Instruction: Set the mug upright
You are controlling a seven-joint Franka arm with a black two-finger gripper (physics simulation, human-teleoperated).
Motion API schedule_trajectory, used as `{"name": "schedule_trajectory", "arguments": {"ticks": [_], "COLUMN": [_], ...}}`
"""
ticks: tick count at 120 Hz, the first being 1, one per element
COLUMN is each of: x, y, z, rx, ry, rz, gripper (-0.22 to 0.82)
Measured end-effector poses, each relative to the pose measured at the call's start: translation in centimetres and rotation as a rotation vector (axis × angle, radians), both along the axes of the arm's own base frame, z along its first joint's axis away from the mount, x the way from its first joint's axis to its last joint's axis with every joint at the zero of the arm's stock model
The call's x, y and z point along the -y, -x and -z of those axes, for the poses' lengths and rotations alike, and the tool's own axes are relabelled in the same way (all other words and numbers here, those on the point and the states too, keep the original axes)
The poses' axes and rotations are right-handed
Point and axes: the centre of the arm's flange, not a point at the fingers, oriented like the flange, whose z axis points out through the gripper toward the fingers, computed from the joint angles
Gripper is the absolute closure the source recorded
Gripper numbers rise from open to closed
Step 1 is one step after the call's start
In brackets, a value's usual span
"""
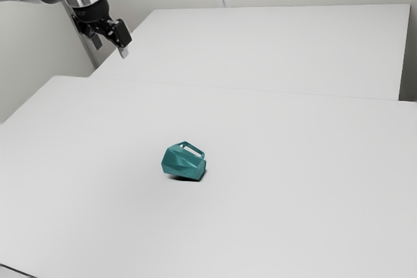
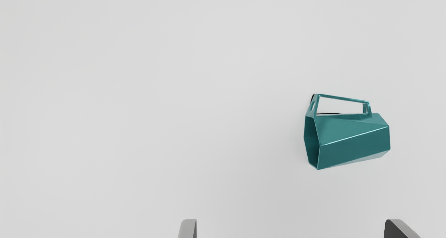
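While claw (image 1: 111, 46) stands spread | mug (image 1: 181, 164) lying | long axis level | mouth apparently toward exterior view's right

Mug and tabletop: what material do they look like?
Mug: teal, smooth, satin to semi-gloss; a bright highlight runs along a facet edge. Thin rim suggests coated metal or hard plastic, but glazed ceramic is possible.
Tabletop: plain white, matte, with no grain or sharp reflections; probably laminate or painted board.

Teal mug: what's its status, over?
Gripper open, well away from the mug. Mug lying on its side on the table. No obstacle seen.
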Motion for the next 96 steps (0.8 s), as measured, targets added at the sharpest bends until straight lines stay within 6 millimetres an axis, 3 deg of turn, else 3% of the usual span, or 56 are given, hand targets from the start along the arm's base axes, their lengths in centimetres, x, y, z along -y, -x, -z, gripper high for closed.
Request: {"name": "schedule_trajectory", "arguments": {"ticks": [48,60,87,96], "x": [-1.9,-3.0,-8.5,-9.3], "y": [0.6,0.9,2.7,3.1], "z": [1.1,2.9,8.8,10.4], "rx": [-0.020,-0.035,-0.062,-0.066], "ry": [0.015,0.074,0.278,0.345], "rz": [-0.024,-0.049,-0.187,-0.222], "gripper": [0.02,0.02,0.02,0.02]}}
